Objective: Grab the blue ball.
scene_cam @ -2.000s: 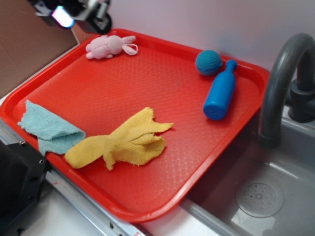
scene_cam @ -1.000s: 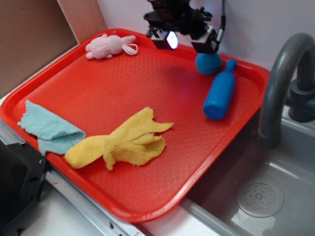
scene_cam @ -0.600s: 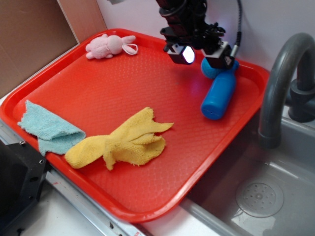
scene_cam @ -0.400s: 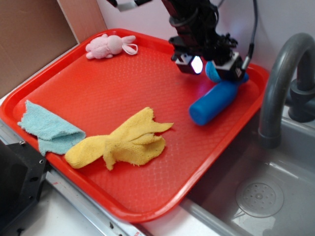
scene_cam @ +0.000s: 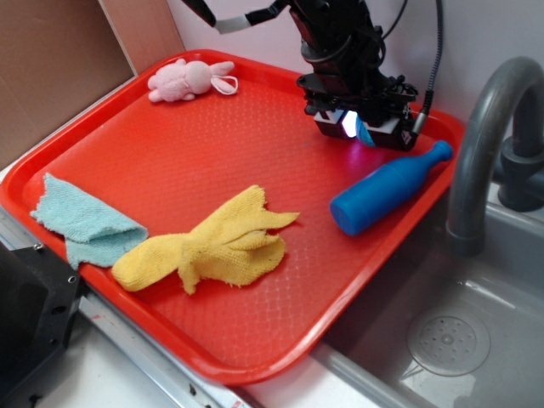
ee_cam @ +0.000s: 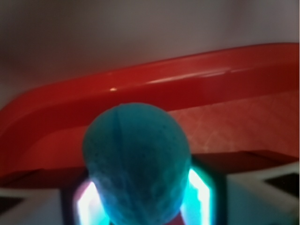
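In the exterior view we see a red tray with a dimpled floor resting beside a grey sink basin, with a grey tap arching at the right, a pale wall behind and a brown board at the left. On the tray lie a pink plush toy at the far edge, a light-teal cloth at the near left, a crumpled yellow cloth near the middle, and a blue plastic bottle on its side at the right, its neck toward the tap. The gripper is down in the tray's far right corner, and its black body hides almost all of the blue ball; we make out only a sliver of teal under the glowing light. In the wrist view the blue ball fills the middle, sitting between the two lit fingers, which press close on either side, so the gripper is closed around it. The tray's curved rim runs behind it, blurred, and the bottom of the ball is cut off by the frame.
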Available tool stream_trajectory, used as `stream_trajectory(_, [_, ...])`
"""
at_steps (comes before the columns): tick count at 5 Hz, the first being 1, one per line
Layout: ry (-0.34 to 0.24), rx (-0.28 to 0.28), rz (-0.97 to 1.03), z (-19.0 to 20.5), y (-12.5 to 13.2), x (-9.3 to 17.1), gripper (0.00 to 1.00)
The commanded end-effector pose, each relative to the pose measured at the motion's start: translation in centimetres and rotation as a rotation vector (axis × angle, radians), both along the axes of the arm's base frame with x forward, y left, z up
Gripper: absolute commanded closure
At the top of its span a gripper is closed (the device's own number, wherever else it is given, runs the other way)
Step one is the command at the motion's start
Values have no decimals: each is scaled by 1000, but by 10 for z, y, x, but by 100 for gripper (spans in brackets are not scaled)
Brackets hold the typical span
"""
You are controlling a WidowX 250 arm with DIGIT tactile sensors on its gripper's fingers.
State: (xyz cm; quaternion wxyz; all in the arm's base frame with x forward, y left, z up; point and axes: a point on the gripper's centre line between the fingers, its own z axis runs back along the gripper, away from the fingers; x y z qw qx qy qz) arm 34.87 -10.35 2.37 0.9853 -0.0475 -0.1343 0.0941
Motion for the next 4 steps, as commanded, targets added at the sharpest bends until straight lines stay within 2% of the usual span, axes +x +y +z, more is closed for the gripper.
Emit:
stream_trajectory(1, [-17, 104, 29, 41, 23, 9, 100])
stream_trajectory(2, [30, 114, -5, 78, 40, -9, 100])
stream_trajectory(3, [167, -5, -87, 119, 62, -39, 100])
stream_trajectory(4, [215, -73, -62, 147, 88, -86, 100])
